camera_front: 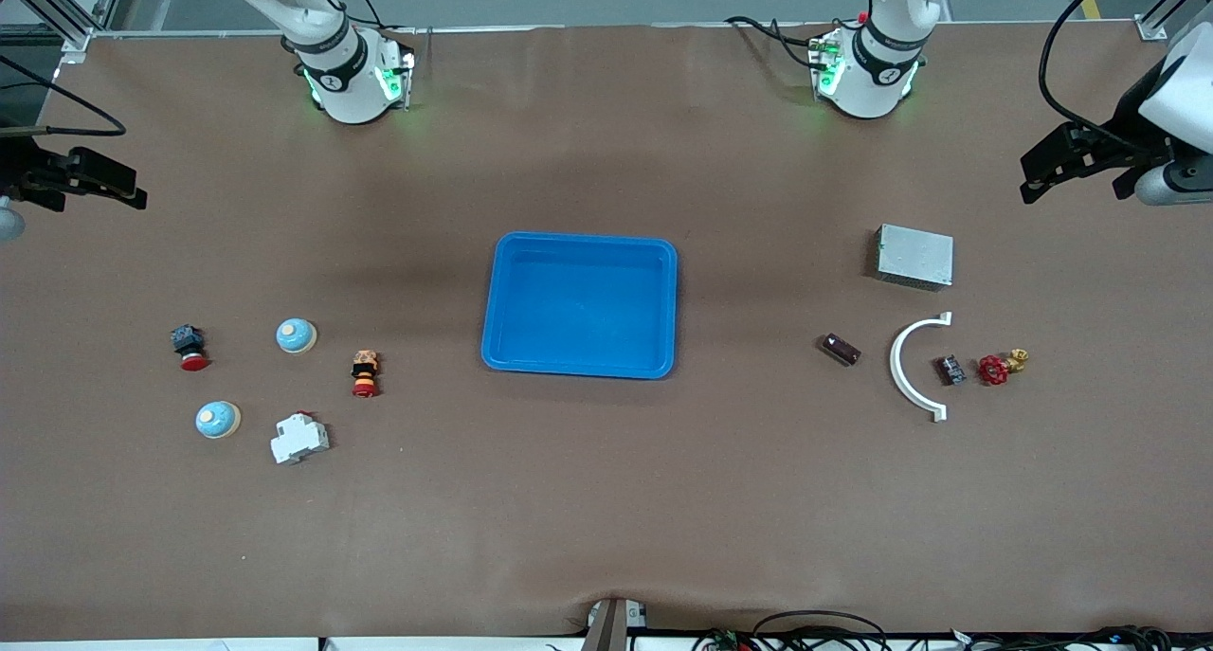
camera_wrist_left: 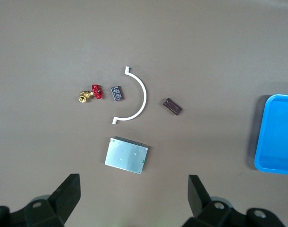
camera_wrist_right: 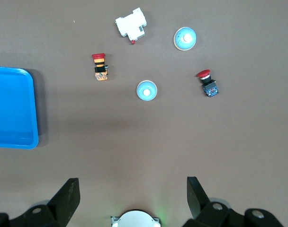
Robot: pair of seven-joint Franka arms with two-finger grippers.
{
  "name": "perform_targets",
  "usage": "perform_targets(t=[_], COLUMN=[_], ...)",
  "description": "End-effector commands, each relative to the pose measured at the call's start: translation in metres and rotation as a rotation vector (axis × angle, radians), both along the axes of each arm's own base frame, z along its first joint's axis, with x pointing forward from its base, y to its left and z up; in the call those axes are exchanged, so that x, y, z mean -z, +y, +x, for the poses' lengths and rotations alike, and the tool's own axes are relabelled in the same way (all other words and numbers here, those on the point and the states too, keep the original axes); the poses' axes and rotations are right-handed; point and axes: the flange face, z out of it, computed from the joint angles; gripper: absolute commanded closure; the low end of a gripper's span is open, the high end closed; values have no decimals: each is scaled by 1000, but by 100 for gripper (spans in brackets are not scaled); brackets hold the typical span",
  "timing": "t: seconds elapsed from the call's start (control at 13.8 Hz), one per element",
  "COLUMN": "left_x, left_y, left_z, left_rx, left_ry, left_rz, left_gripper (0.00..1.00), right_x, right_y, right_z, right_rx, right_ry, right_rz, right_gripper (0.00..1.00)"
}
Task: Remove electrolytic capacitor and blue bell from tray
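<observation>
Counting two bells point(camera_front: 297, 335) point(camera_front: 218, 420), one capacitor point(camera_front: 841, 349) (tray point(camera_front: 580, 364) empty).

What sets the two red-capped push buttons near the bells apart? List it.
The black-bodied button lies toward the right arm's end of the table, past both bells; the orange-bodied button lies closer to the blue tray. The black-bodied one has a marked blue base; the orange-bodied one shows yellow and black bands under its cap. The black-bodied one lies slanted, the orange-bodied one nearly straight toward the front camera. Both lie on their sides with a red cap, untouched.

Left gripper point(camera_front: 1047, 172), right gripper point(camera_front: 114, 189): fingers apart
</observation>
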Motion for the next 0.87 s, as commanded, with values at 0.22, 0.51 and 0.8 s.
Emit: perform_targets(t=[0.22,0.51,0.8], left_x=[-16,-12,-12], left_y=[1,-5,-2], left_z=[-6,-1,-4], left_rx=[20,27,32], left_ry=[-21,-13,5], left_rz=[-10,-11,-18], left_gripper=[0,0,0], right_x=[-10,-15,-14], right_y=[0,1,3], right_z=[5,6,4], right_rx=[14,13,94], right_ry=[-41,-68,-59], right_rz=[-2,-2,-8], right_gripper=[0,0,0])
